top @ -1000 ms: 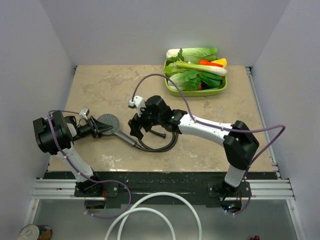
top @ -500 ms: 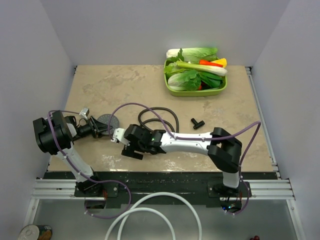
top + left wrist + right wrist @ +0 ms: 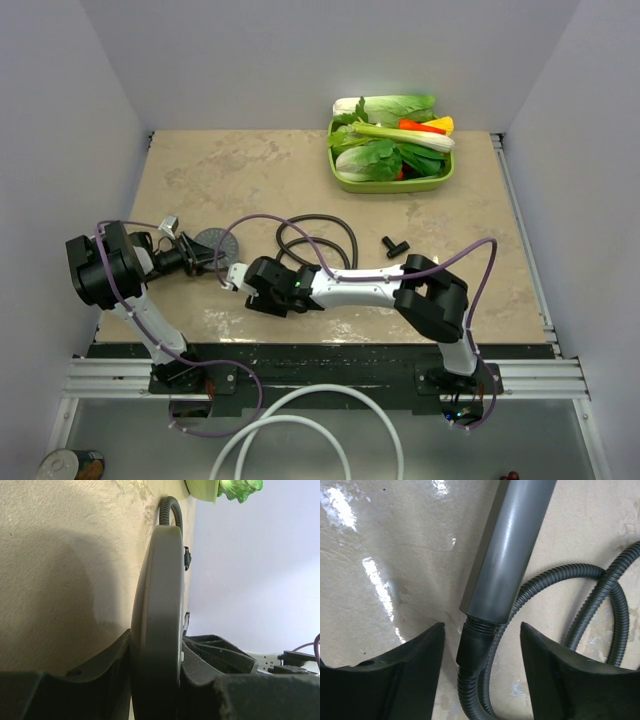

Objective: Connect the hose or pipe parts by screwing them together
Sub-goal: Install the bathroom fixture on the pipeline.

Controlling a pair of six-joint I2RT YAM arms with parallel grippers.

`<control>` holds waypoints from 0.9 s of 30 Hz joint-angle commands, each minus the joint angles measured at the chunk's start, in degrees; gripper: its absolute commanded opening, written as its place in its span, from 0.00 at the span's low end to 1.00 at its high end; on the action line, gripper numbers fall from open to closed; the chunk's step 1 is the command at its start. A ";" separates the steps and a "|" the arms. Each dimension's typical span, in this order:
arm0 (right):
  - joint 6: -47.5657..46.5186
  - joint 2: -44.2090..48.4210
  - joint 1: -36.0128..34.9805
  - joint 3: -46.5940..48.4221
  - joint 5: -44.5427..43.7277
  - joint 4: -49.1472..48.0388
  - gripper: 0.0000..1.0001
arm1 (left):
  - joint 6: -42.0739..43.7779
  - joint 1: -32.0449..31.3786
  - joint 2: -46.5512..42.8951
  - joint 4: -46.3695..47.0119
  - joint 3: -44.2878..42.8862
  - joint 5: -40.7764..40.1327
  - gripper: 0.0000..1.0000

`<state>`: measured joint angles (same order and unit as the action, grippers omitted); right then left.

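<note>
Left gripper [image 3: 156, 656] clamps the head [image 3: 157, 580] by its disc, at the table's [image 3: 450, 210] left; right gripper [image 3: 481, 636], jaws parted, straddles the nut [image 3: 474, 649] under the rigid handle [image 3: 512, 540]; hose [image 3: 560, 572] looks floppy, so pinch the nut

right claw [image 3: 481, 672] moved down astride shower head [image 3: 512, 545], closing partway

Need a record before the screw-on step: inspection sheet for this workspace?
Surface: beige stone-look table, glare near front edge.
Job's things: shower head clamped edge-on; hose nut at handle end, threads visible; hose coiled; T-fitting lies apart.
Clutter: green tray of vegetables, far right.
Grippers: left gripper shut on shower head; right gripper jaws open, straddling hose nut.
Cables: purple cables on both arms.
Surroundings: white walls; white hose, can below table.
</note>
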<state>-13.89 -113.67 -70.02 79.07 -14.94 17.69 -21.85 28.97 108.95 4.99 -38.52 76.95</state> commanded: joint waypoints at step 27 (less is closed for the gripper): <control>35.83 -4.19 17.72 -1.28 72.04 -32.25 0.04 | 3.38 -0.14 -3.12 -3.49 -0.94 5.76 0.00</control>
<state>8.91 -115.96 -51.53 77.69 33.61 7.97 -23.57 30.35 108.31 3.20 -38.89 76.09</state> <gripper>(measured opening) 0.295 0.341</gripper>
